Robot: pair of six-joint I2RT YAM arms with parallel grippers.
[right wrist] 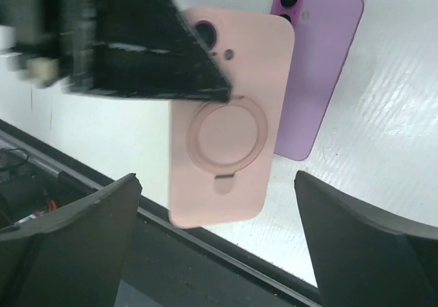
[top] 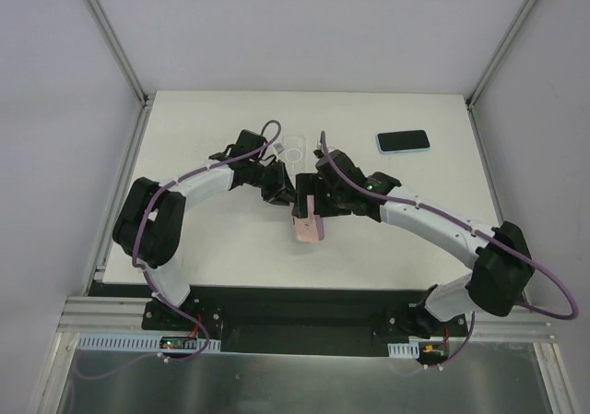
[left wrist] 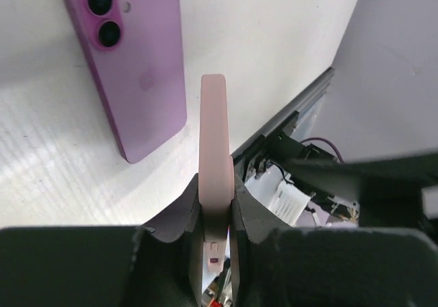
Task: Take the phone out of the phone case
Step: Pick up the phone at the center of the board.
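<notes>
The pink phone case [left wrist: 213, 136] with a ring on its back [right wrist: 226, 115] is empty and held edge-up above the table. My left gripper [left wrist: 213, 184] is shut on the case's camera end. The purple phone [left wrist: 133, 68] lies on the table with its back up and camera lenses showing, clear of the case; it also shows behind the case in the right wrist view [right wrist: 318, 68]. My right gripper [right wrist: 215, 178] is open wide, its fingers on either side of the case without touching it. From above, both grippers meet over the case [top: 309, 228] at table centre.
A black phone in a light blue case [top: 403, 141] lies at the back right. A clear case with a ring [top: 291, 148] lies behind the left gripper. The table's front edge and black rail [right wrist: 205, 252] run just below the hanging case.
</notes>
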